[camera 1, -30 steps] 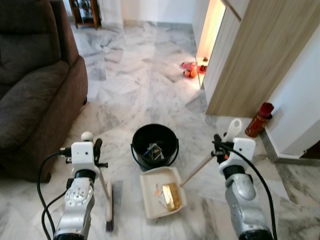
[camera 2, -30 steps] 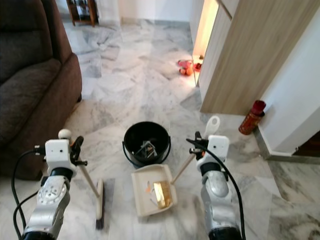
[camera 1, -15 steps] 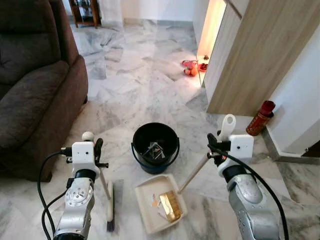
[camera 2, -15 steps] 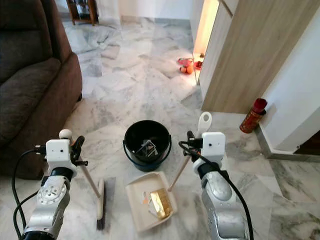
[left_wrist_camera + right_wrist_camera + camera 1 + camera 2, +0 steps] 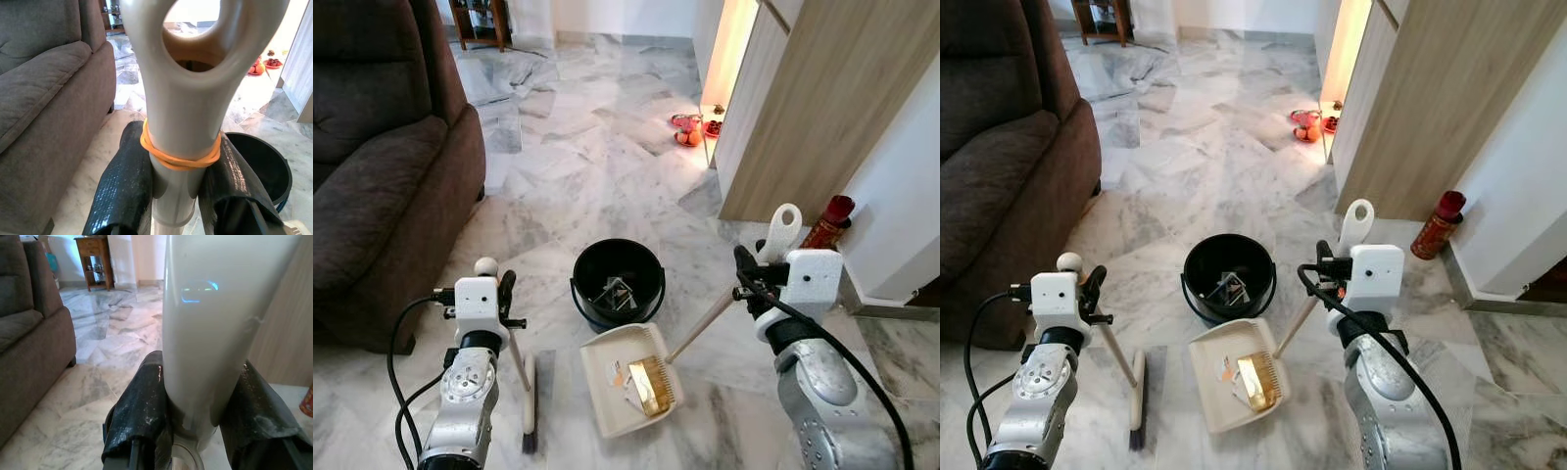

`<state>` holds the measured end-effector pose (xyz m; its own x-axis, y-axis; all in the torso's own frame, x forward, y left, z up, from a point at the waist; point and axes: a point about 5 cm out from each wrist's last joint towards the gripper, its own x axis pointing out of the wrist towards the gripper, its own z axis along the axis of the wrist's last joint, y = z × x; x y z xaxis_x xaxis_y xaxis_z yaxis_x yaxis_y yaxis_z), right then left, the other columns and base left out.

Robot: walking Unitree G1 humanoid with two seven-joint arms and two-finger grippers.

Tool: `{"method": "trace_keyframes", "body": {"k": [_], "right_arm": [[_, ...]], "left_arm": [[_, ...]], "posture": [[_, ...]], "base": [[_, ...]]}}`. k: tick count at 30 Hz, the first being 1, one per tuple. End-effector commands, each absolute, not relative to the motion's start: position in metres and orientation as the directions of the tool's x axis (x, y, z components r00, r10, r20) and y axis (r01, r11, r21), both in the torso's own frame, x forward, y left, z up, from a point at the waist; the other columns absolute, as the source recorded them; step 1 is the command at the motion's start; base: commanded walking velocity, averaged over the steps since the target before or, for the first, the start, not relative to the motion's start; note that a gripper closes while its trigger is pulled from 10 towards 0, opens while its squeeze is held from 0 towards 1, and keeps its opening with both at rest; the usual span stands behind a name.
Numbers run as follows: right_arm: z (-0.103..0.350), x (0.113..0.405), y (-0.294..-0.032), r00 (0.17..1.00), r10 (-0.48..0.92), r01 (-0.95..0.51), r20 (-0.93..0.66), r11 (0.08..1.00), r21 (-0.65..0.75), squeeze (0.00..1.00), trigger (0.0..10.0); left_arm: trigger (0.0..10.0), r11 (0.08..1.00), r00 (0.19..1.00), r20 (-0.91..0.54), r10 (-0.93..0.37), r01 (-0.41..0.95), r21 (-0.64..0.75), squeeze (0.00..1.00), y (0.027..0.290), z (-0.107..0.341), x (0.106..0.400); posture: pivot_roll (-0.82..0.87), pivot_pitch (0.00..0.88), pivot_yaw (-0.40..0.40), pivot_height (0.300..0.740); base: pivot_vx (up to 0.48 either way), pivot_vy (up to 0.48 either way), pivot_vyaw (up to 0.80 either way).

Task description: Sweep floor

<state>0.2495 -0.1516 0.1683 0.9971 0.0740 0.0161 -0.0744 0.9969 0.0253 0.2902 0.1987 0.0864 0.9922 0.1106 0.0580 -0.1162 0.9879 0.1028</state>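
My left gripper (image 5: 501, 296) is shut on the cream broom handle (image 5: 182, 122), just below an orange rubber band. The broom head (image 5: 529, 403) rests on the marble floor at the lower left. The right gripper (image 5: 749, 280) is shut on the long white handle (image 5: 210, 333) of the cream dustpan (image 5: 607, 392). The dustpan hangs just above the floor in front of a black bucket (image 5: 618, 282) and holds a gold wrapper (image 5: 651, 384) and small scraps. More scraps lie inside the bucket.
A brown sofa (image 5: 382, 166) fills the left side. A wooden cabinet panel (image 5: 813, 108) and a white wall stand on the right, with a red bottle (image 5: 829, 221) at their foot. Red and orange items (image 5: 689, 131) lie on the floor farther off.
My right gripper has risen and moved right with the dustpan handle, and the dustpan has lifted slightly off the floor. The left arm and broom have stayed put.
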Motion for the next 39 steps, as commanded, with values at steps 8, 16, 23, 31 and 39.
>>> {"method": "trace_keyframes", "body": {"k": [8,16,23,31,39], "right_arm": [[0.21,0.24,-0.15,0.991,0.068,-0.07,0.114,0.997,0.012,0.0,10.0],[0.235,0.244,-0.145,0.974,0.052,-0.067,0.221,0.996,0.06,0.0,10.0],[0.25,0.243,-0.143,0.966,0.055,-0.075,0.253,0.994,0.074,0.0,10.0],[0.271,0.246,-0.145,0.925,0.019,-0.068,0.378,0.991,0.117,0.0,10.0],[0.259,0.264,-0.136,0.928,-0.021,-0.041,0.373,0.987,0.156,0.0,10.0]], "left_arm": [[10.0,0.989,0.992,0.078,0.101,-0.109,0.102,0.0,0.2,0.09,0.295],[10.0,0.989,0.992,0.077,0.1,-0.107,0.1,0.0,0.199,0.09,0.296],[10.0,0.99,0.992,0.077,0.098,-0.105,0.097,0.0,0.199,0.089,0.296],[10.0,0.99,0.991,0.082,0.101,-0.108,0.091,0.0,0.198,0.09,0.297],[10.0,0.99,0.991,0.086,0.097,-0.105,0.092,0.0,0.198,0.091,0.298]], "posture": [[0.04,0.056,-0.021,0.74],[0.04,0.044,-0.024,0.74],[0.04,0.043,-0.025,0.74],[0.04,0.053,-0.031,0.74],[0.05,0.047,-0.017,0.74]], "base": [[0.0,0.0,0.0],[0.0,0.0,0.0],[0.0,0.0,0.0],[0.0,0.0,0.0],[0.0,0.0,0.0]]}}
